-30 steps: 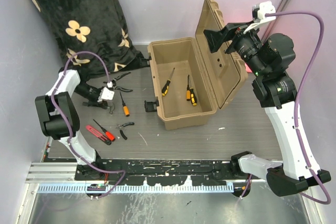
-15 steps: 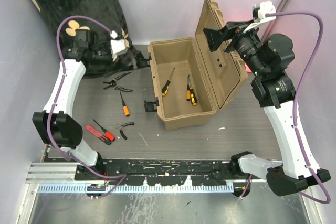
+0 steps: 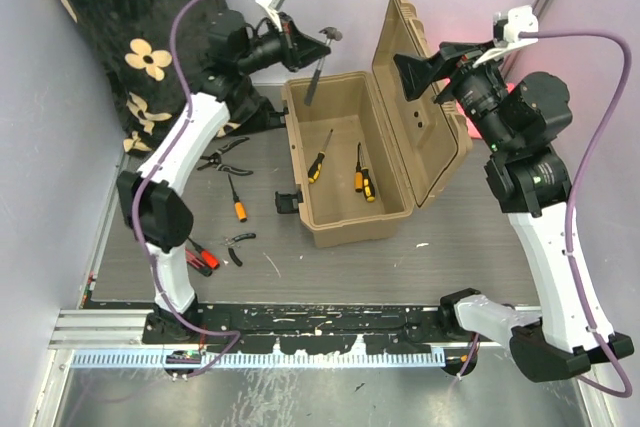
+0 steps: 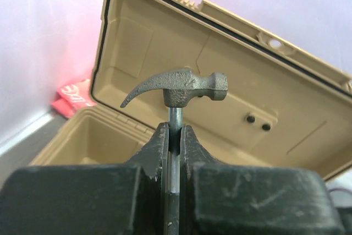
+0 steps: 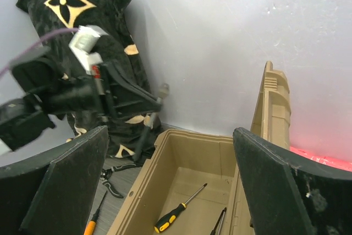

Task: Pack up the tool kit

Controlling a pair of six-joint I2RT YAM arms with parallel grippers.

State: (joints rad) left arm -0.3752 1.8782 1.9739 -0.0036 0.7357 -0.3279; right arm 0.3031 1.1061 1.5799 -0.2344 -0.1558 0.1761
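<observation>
Left gripper [image 4: 175, 136] clamped the hammer [image 4: 181, 87] by its shaft above the open toolbox [image 3: 345, 227], over its far-left corner; 3 screwdrivers [image 3: 320, 157] lay inside; right gripper [image 5: 170, 163] gaped empty beside the upright lid [image 3: 425, 137]; red packet [image 4: 71, 94] print unreadable.

The left gripper [image 3: 312, 44], jaws clamped on a hammer [image 3: 315, 79], hangs above the open tan toolbox [image 3: 355, 229] holding screwdrivers [image 3: 320, 156], while pliers [image 3: 222, 156] and 1 orange-handled screwdriver [image 3: 236, 199] lie on the tabletop [image 3: 450, 247].

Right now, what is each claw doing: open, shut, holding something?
Left gripper: closed on the shaft of a small grey metal claw hammer.
Right gripper: open, holding nothing.
</observation>
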